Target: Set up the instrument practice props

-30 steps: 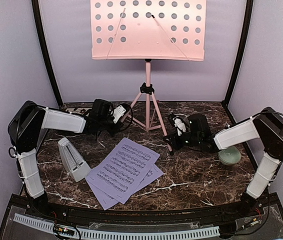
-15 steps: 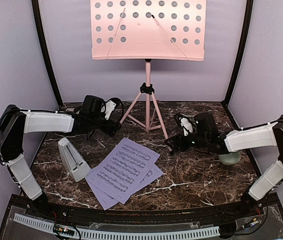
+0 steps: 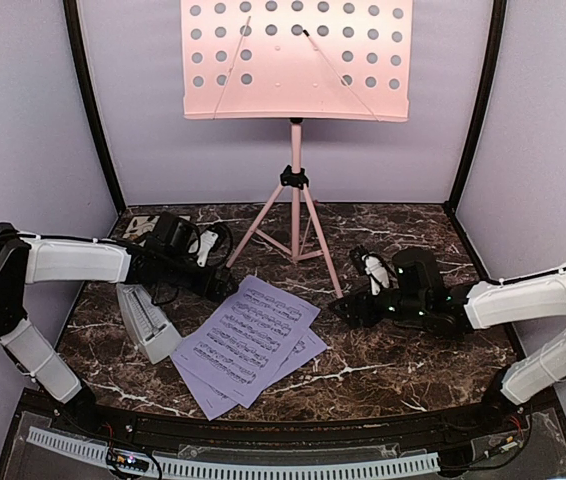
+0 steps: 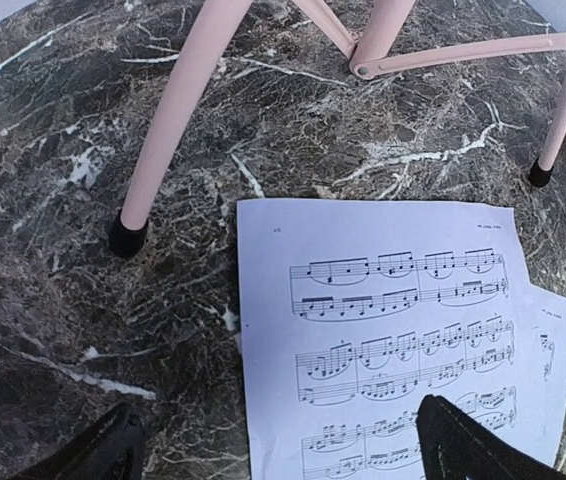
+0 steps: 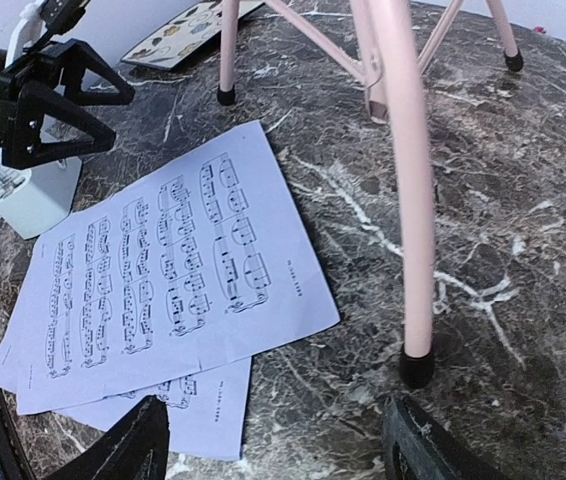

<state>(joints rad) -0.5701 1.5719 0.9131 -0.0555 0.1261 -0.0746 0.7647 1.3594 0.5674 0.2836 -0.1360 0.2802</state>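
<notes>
Plainly the left pincer (image 4: 283,455) and right pincer (image 5: 278,450) hang spread and empty; pinching the overlapping sheet-music pages (image 4: 383,330) could drag both, or, seemingly, bump the music stand (image 5: 408,200).

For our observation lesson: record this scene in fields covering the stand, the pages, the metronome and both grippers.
Stand: pink perforated-metal music stand, upright at the back, desk bare
Pages: two pale lavender sheet-music pages, overlapping, flat on the dark marble table
Metronome: white-grey pyramid metronome, left of the pages
Left gripper: open, empty, by the pages' edge
Right gripper: open, empty, near a stand foot
</notes>
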